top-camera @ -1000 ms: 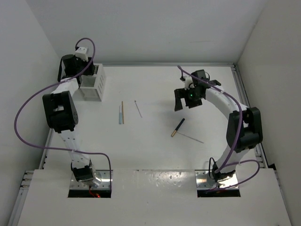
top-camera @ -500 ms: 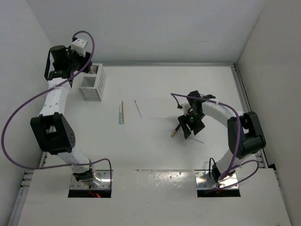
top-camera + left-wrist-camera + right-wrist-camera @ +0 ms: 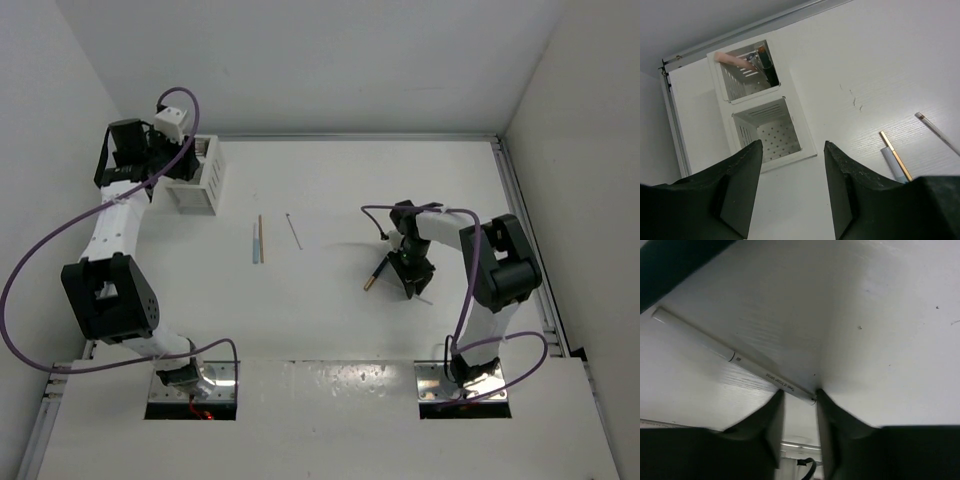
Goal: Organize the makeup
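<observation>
Down to the bench has come my right hand, fingers narrowed yet apart, straddling the white stick part-way along; its print is too small to read. My left hand, half open, holding nothing, hovers over the rack, whose far compartment holds a pink stick and a dark stick.

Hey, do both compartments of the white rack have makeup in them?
No, one compartment holds a pink stick and a dark stick; the other shows only its bare perforated floor.

The white pencil runs between the jaws, perhaps pinched.
</observation>
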You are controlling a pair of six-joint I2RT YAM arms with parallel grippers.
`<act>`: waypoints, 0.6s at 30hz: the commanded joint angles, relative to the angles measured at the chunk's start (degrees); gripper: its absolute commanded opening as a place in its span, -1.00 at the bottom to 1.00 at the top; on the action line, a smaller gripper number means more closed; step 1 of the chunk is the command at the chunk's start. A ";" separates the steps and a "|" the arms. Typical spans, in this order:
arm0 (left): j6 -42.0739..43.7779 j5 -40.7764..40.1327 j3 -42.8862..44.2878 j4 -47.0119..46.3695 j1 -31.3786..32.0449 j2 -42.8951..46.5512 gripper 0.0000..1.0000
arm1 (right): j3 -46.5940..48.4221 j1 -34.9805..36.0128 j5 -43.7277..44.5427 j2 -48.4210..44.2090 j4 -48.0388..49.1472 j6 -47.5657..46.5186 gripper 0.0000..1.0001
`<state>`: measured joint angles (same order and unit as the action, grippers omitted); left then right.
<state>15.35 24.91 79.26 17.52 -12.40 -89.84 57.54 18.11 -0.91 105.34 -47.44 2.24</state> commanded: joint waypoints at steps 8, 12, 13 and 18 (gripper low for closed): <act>-1.47 2.60 0.01 -0.99 -0.87 4.41 0.16 | -4.62 0.79 2.05 -2.85 4.20 1.98 -1.00; -2.08 3.75 0.01 -0.99 -0.87 4.41 0.12 | -4.89 1.32 1.70 -3.91 3.41 3.11 -1.00; -2.08 5.40 0.01 -0.99 -0.87 4.41 0.12 | -4.98 1.23 1.79 -5.04 3.41 3.99 -1.00; -0.16 11.91 1.32 3.12 1.41 4.41 0.09 | -5.78 -1.06 3.01 -14.87 5.86 9.18 -1.00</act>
<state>14.33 30.74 78.98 18.37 -12.29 -87.15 51.40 18.09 0.23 97.27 -43.35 7.25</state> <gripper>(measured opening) 0.547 0.023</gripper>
